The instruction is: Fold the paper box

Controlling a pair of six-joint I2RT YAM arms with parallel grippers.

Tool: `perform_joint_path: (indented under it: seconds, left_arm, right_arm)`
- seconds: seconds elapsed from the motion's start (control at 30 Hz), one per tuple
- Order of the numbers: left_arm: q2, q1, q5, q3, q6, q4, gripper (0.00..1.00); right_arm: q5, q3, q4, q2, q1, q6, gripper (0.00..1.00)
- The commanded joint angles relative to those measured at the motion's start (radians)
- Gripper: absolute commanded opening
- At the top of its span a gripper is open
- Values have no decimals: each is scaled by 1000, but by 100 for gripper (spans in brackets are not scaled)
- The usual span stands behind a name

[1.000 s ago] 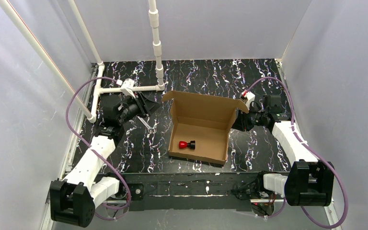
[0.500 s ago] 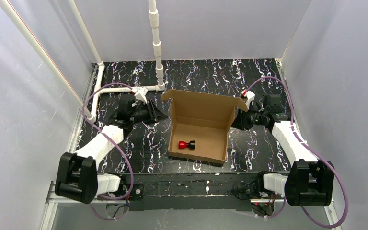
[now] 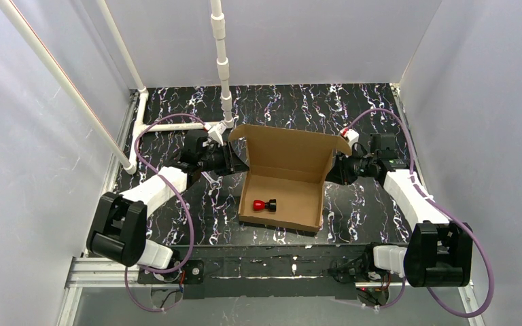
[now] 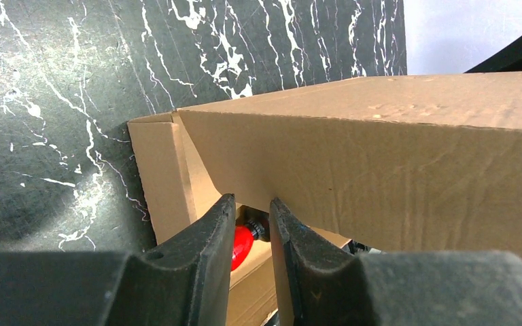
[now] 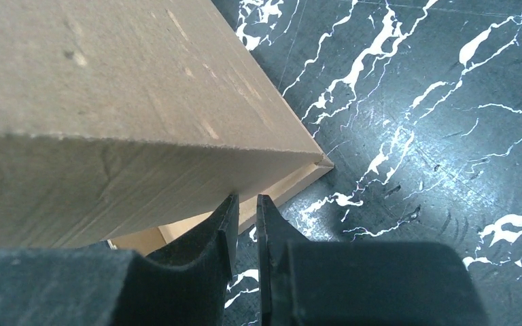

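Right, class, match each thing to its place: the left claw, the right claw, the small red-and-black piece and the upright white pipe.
Things:
1 left claw
2 right claw
3 red-and-black piece
4 white pipe

Places:
A on the floor of the paper box
B at the right end of the lid
C rising from the table behind the box
D at the lid's left end

Pairs: 1-D; 2-B; 3-A; 4-C

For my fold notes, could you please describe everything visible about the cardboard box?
The box is plain brown corrugated cardboard: a shallow tray flat on the dark marbled table, its hinged lid standing raised at the far side. A small red thing lies inside. The left claw and right claw are each beside a lid end.
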Motion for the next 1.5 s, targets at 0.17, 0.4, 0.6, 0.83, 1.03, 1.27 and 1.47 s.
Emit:
perform_joint_path:
  seconds: [0.17,0.4,0.6,0.83,1.03,1.27,1.47]
  left_arm:
    - [-18,-5,-9,0,34,10,24]
    - [-55,-4,-31,-47,43,10,24]
    - [-76,0,-40,-51,41,9,24]
    - [-98,10,-35,-74,37,9,24]
    - [-98,17,-31,-86,40,7,24]
    - [-103,21,-25,-86,40,4,24]
    - [-131,26,-26,-100,25,-8,24]
  right_arm:
    - [24,20,17,-5,17,-65,24]
    - [69,-10,54,-30,18,-106,28]
    - [31,-27,90,-21,17,-122,31]
    - [-14,-43,107,-14,16,-88,30]
    - [-38,-53,103,-20,16,-76,27]
    - [-6,-63,98,-14,16,-111,26]
    - [16,-58,75,-8,16,-129,25]
